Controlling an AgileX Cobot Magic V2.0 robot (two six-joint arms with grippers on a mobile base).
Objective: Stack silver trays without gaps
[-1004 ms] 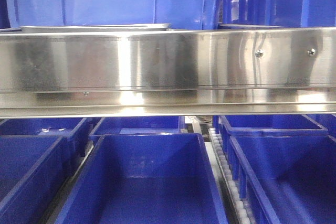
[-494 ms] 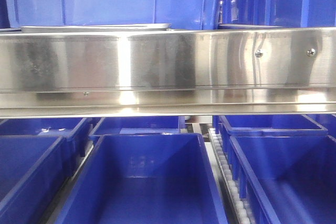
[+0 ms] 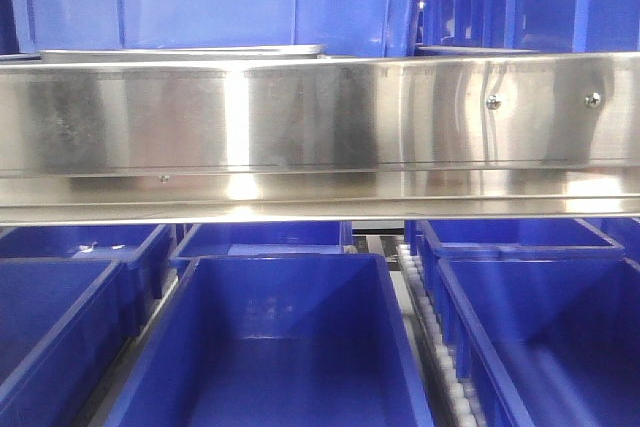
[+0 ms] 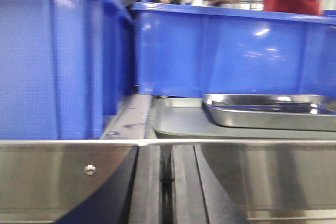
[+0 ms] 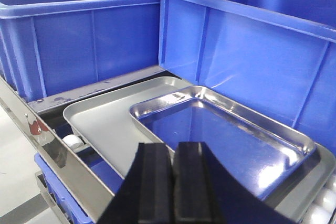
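Both jaws shut; silver trays (image 5: pixel 220 129) lie flat.

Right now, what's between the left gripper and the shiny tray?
In the left wrist view, the steel rail crosses between the left gripper and the shiny tray, then a duller tray's floor.

i see a small tray (image 5: pixel 226 135) lying in a bigger tray (image 5: pixel 105 124), bins (image 5: pixel 252 40) behind them, a rail (image 3: pixel 320 127) in front; gaps seem unclear.
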